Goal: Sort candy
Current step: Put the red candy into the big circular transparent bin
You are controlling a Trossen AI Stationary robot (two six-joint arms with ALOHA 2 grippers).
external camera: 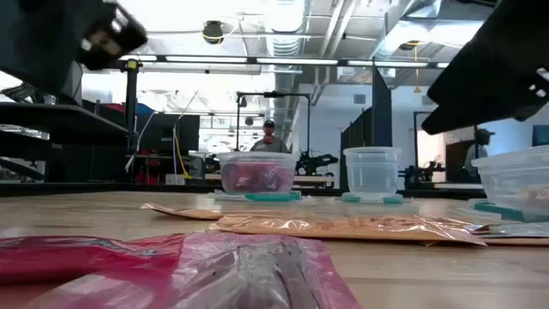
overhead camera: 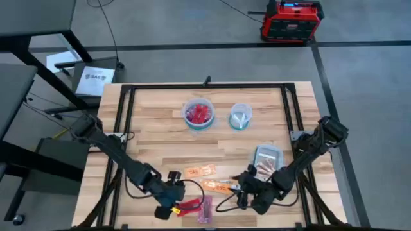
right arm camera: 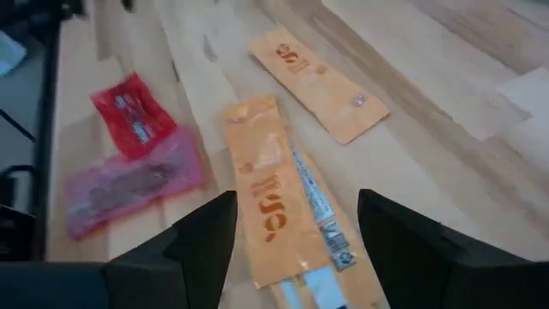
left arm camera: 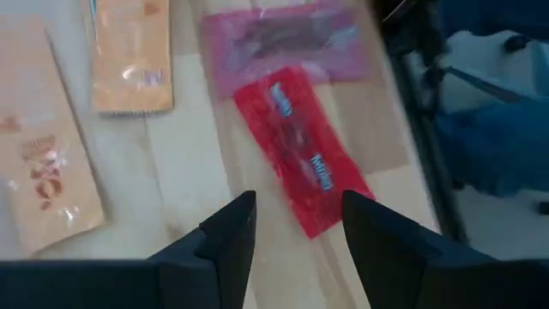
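We hold the left gripper [left arm camera: 292, 227] spread and empty over the red candy [left arm camera: 302, 148]; we should centre before closing; the right gripper [right arm camera: 296, 227] gapes, empty, above orange candy [right arm camera: 268, 193].

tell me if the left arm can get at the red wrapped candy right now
Probably yes. The left gripper is open right by the flat red wrapped candy, which lies bare on the wooden table, only its far end touching the purple wrapped candy.

Red sweet [left arm camera: 302, 150] and purple sweet [left arm camera: 287, 40] lying flat, touching, at table's near edge; three orange sweets [right arm camera: 287, 184] lying beside them.
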